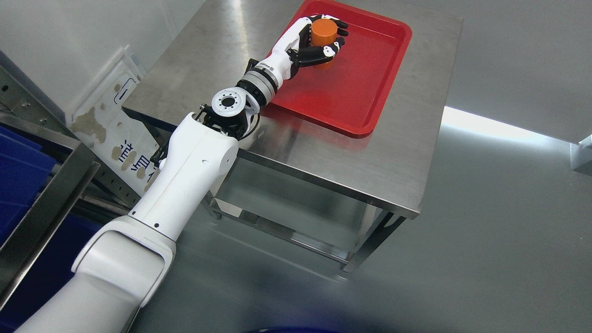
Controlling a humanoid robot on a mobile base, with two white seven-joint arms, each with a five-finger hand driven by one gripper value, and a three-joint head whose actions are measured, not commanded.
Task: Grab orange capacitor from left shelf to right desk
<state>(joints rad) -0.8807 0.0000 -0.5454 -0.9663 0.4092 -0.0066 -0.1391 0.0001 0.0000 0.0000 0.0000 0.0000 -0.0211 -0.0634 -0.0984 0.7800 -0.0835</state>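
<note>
An orange capacitor point(322, 37), red tray point(370, 83), grey steel desk point(370, 162), blue bins point(18, 171), white-and-black robot hand point(310, 44).

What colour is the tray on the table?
The tray is bright red, seen clearly in the head view.

One head camera looks steeply down, tilted, on the steel desk point(323, 152) from moderately near.
</note>
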